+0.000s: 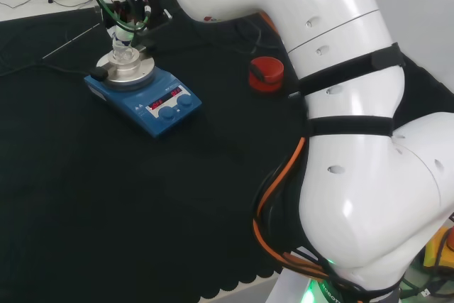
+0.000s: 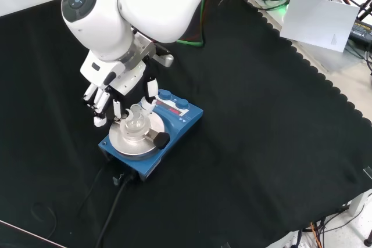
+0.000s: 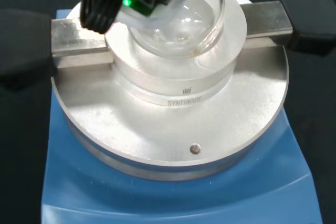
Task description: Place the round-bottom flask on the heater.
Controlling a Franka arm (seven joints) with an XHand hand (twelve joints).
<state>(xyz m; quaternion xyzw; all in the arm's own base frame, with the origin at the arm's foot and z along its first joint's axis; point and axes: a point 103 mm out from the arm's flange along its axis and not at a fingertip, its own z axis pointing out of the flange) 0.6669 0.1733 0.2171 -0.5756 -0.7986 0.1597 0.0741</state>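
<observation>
Round-bottom flask point(image 2: 136, 121) sits upright, neck pointing up, bulb in the metal block on the heater point(image 2: 152, 133), left of centre on the black surface point(image 2: 261, 143) in the front view. Clear glass, looks empty. Hand point(image 2: 107, 94) just behind and left of it; fingers point(image 2: 100, 114) hang fairly straight around the neck, thumb on the other side; contact with the glass can't be told. Red ring stand point(image 1: 266, 74) well apart to the right in head view. Black cable point(image 2: 113, 201) runs off the heater's near end
</observation>
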